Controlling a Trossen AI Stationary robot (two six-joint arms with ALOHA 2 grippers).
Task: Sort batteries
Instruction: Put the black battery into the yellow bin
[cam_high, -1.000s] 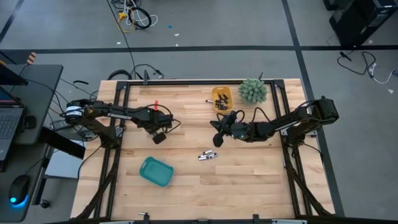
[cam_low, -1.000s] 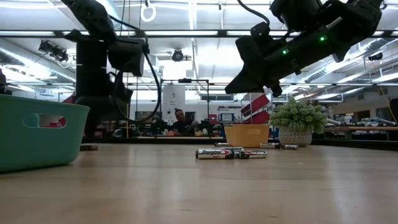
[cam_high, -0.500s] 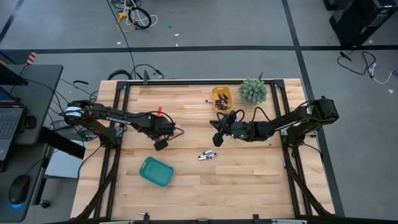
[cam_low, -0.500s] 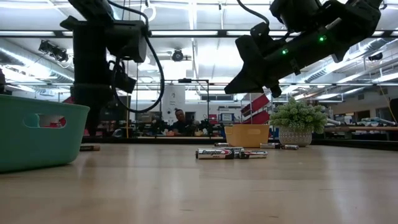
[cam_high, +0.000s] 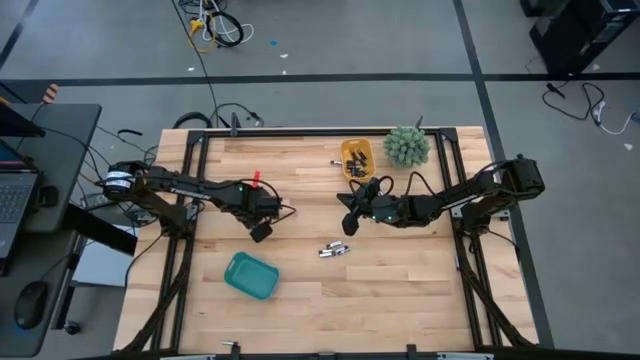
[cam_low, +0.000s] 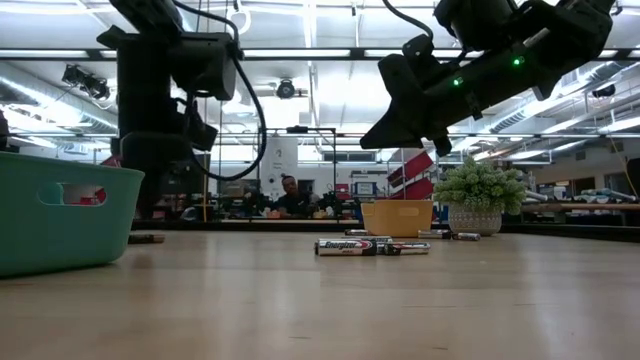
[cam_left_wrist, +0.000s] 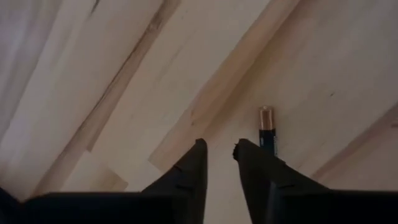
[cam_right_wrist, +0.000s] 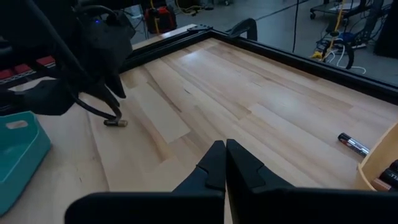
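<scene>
From above: the wooden table (cam_high: 300, 310) carries a teal bin (cam_high: 250, 275), contents indistinct, and a yellow tray (cam_high: 357, 158) holding dark batteries (cam_high: 354, 160); loose batteries (cam_high: 335, 249) lie mid-table between the arms; the left gripper (cam_high: 260, 231) points down near the teal bin. At table height: the loose cells (cam_low: 372, 246) rest before the yellow tray (cam_low: 397, 217) and a potted plant (cam_low: 478, 198). Left wrist: fingers slightly parted, gripping nothing, a single battery (cam_left_wrist: 267, 127) lying just beyond the fingertips. Right wrist: the right gripper (cam_right_wrist: 224, 163) is closed and empty above the boards.

Overhead, table-level and two close wrist views, all sharing the wooden table (cam_high: 400, 290)
</scene>
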